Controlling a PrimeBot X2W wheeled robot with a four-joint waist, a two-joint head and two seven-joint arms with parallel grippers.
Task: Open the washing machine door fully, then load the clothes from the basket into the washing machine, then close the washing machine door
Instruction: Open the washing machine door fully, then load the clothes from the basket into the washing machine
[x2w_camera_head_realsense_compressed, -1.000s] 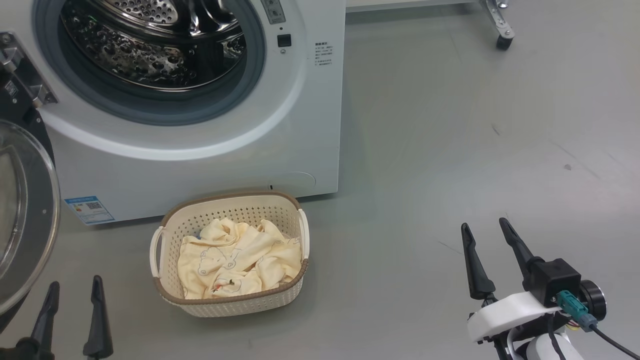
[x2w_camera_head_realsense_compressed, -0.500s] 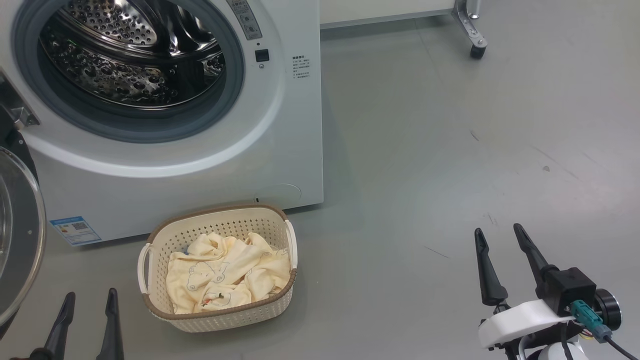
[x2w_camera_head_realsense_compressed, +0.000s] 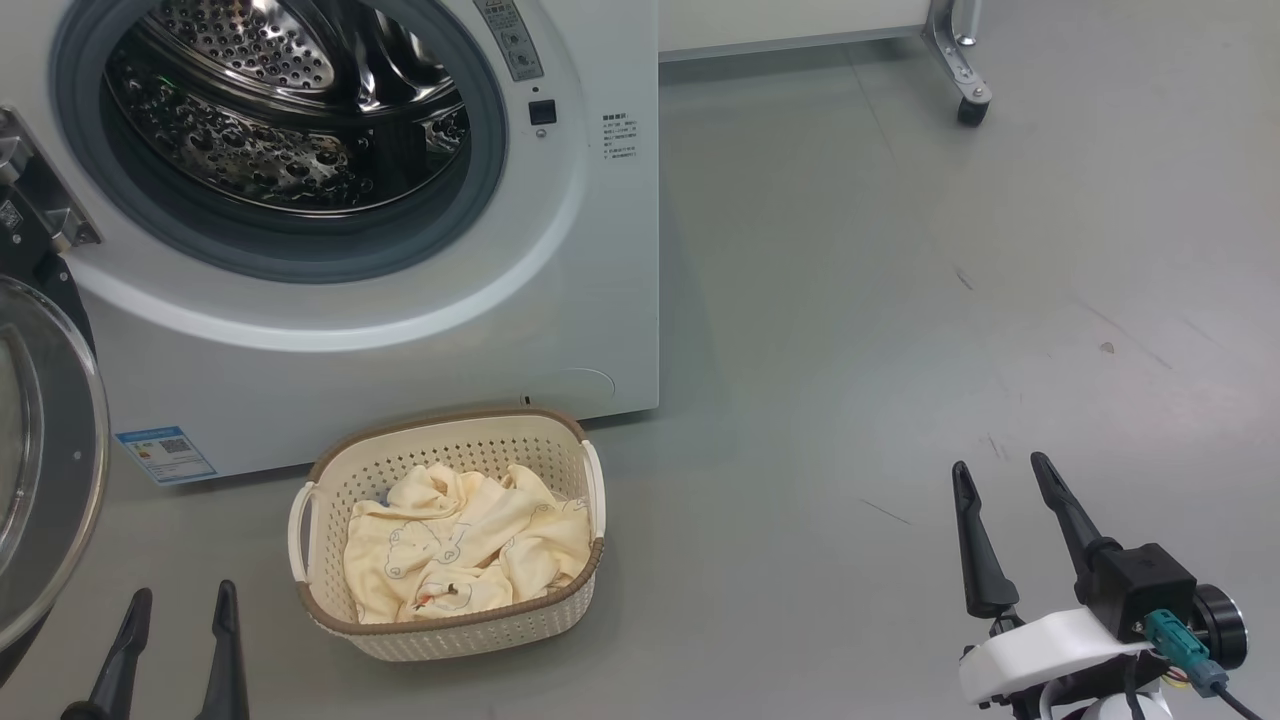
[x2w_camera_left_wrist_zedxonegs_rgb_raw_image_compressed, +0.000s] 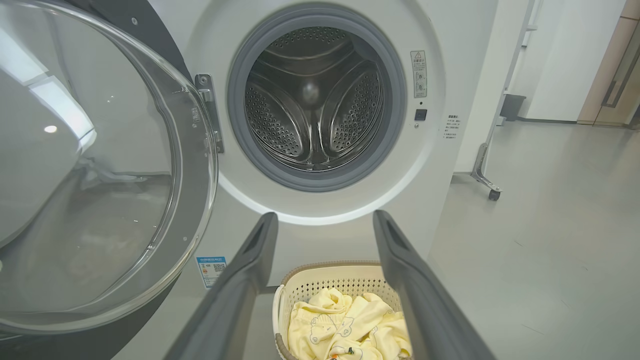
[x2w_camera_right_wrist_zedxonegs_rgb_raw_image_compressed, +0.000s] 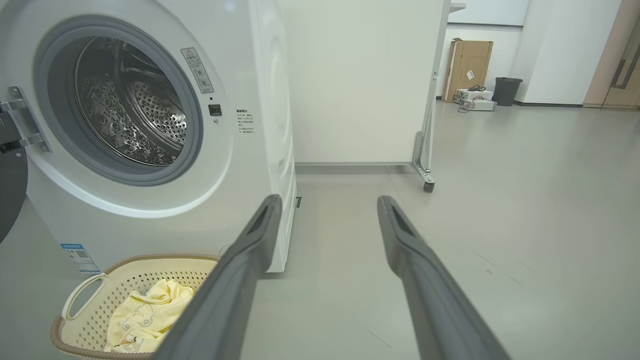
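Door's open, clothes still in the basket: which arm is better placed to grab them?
Likely left. The left gripper is open beside the basket, with the clothes straight ahead of it; the right gripper stands farther off.

The clothes are pale yellow with bear outlines, the basket cream with brown rim.

Cuts the door off at the head view's left edge; hides the basket's one side behind a finger; leaves label print unreadable.
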